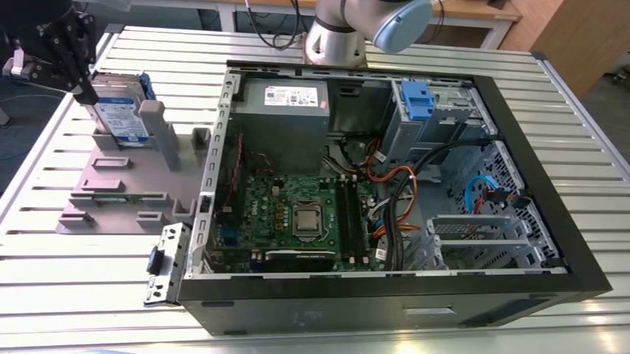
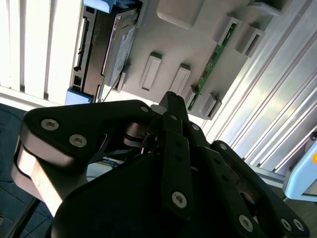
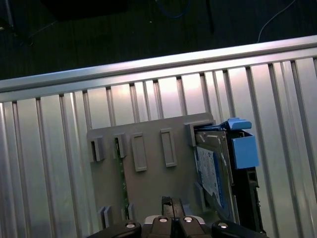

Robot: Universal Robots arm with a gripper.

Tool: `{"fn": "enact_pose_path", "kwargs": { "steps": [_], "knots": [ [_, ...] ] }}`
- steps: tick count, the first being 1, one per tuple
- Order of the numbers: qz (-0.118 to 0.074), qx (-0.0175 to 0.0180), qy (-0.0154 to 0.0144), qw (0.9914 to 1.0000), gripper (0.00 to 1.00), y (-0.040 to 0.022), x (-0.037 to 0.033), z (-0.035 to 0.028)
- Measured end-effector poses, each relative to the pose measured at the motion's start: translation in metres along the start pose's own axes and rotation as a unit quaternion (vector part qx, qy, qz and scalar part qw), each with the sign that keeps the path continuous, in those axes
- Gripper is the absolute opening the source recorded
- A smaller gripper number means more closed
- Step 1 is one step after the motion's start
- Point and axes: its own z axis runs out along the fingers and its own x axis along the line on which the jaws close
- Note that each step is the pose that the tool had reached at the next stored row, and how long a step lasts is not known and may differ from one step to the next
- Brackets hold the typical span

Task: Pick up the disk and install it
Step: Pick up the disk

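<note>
Table (image 1: 59,258): one, bare aluminium, ribbed in long parallel slats.
Computer case (image 1: 394,299): one, a black-rimmed steel box lying open-side up on the table, towards the exterior view's right.
Power-supply box (image 1: 285,122): one, plain grey sheet metal with a white sticker, seated in the case's far corner.
Motherboard (image 1: 295,214): one, green, flat on the case floor, with orange and black cables bundled beside it.
Stand (image 1: 118,184): one, matte grey plastic, a flat plate with several blocky upright posts, on the table just beside the case, on the exterior view's left.
Disk (image 1: 123,118): one, a flat silver metal rectangle with a white-and-blue label and blue plastic bracket, standing on edge in the stand's far end.
Gripper (image 2: 171,99): one, black metal links with screw heads, fingers drawn together on nothing, hanging close over the disk's top edge; I couldn't tell if it touched.
Green board strip (image 2: 215,54): one, thin, slotted on edge in the stand.
</note>
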Motion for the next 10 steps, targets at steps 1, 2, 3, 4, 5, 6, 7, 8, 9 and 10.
{"fn": "enact_pose_path", "kwargs": {
  "steps": [1,2,3,4,5,6,7,8,9,10],
  "knots": [
    [0.000,0.0000,0.0000,1.00000,0.11,0.0000,0.0000,0.0000],
    [0.000,0.0000,0.0000,1.00000,0.11,0.0000,0.0000,0.0000],
    [0.000,0.0000,0.0000,1.00000,0.11,0.0000,0.0000,0.0000],
    [0.000,0.0000,0.0000,1.00000,0.11,0.0000,0.0000,0.0000],
    [0.000,0.0000,0.0000,1.00000,0.11,0.0000,0.0000,0.0000],
    [0.000,0.0000,0.0000,1.00000,0.11,0.0000,0.0000,0.0000],
    [0.000,0.0000,0.0000,1.00000,0.17,0.0000,0.0000,0.0001],
    [0.000,0.0000,0.0000,1.00000,0.17,0.0000,0.0000,0.0000],
    [0.000,0.0000,0.0000,1.00000,0.23,0.0000,0.0000,0.0000],
    [0.000,0.0000,0.0000,1.00000,0.29,0.0000,0.0000,0.0000]
  ]
}}
